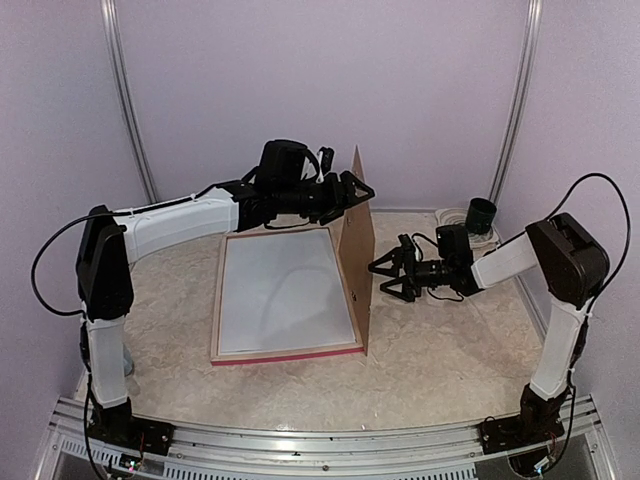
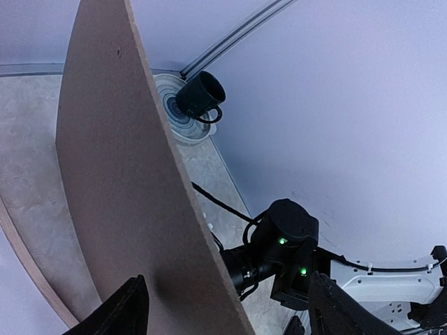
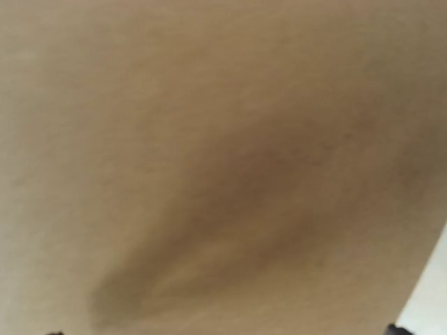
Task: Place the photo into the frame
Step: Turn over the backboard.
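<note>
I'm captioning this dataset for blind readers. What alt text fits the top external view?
A brown backing board stands on edge along the right side of a pink-red frame lying flat; the left gripper straddles its upper edge with open fingers, while the right gripper hovers open beside it.

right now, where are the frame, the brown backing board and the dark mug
frame [image 1: 290, 356]: top external view, pink-red near edge
brown backing board [image 2: 119, 174]: left wrist view, middle of its flat face
dark mug [image 1: 481, 214]: top external view, its side wall

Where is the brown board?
In the top view, the brown board stands upright along the right edge of the frame, left end effector at its top, right end effector beside it.
</note>
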Robot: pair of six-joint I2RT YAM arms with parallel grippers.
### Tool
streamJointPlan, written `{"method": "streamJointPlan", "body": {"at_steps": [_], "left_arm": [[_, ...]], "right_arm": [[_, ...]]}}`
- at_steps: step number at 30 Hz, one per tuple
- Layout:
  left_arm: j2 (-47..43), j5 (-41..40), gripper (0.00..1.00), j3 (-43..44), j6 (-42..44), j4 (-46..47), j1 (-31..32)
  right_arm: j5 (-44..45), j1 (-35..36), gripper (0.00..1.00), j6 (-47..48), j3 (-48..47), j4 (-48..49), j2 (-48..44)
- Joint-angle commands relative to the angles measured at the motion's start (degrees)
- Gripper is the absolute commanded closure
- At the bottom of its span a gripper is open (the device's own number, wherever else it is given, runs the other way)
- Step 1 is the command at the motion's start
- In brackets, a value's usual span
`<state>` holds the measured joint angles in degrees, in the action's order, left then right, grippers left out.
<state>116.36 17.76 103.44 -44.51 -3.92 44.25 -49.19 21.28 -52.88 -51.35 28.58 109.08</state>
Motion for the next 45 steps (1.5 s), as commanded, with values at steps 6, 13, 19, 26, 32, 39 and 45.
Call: {"method": "streamJointPlan", "body": {"at_steps": [6,13,19,26,32,39,45], "left_arm": [[-3.65,-0.37,0.26,-2.84,0.92,-2.08,-0.99],[-4.93,-0.29,0.34,-2.98,1.51,-4.70,-2.44],[-5.50,-0.35,0.39,-3.09,2.33,-7.24,-3.78],[-6.96,0.07,0.44,-4.88,2.92,-9.75,-5.22],[-10.03,1.52,0.50,-10.41,2.59,-9.45,-7.32],[-13.87,2.55,0.59,-17.38,2.69,-8.84,-8.96],[-16.71,3.48,0.65,-23.54,2.45,-6.70,-9.77]], "right_arm": [[1.29,0.78,0.01,4.19,-4.03,-3.96,3.91],[1.39,0.74,0.01,5.54,-6.49,-6.06,6.61],[2.91,0.87,0.01,7.78,-7.90,-9.89,8.31],[5.44,0.87,0.01,11.13,-9.58,-15.01,9.26],[7.63,0.90,0.01,13.58,-11.05,-18.81,9.34],[10.93,0.87,0.01,16.91,-12.51,-24.13,9.18],[12.36,0.89,0.01,18.45,-13.19,-26.48,9.14]]}}
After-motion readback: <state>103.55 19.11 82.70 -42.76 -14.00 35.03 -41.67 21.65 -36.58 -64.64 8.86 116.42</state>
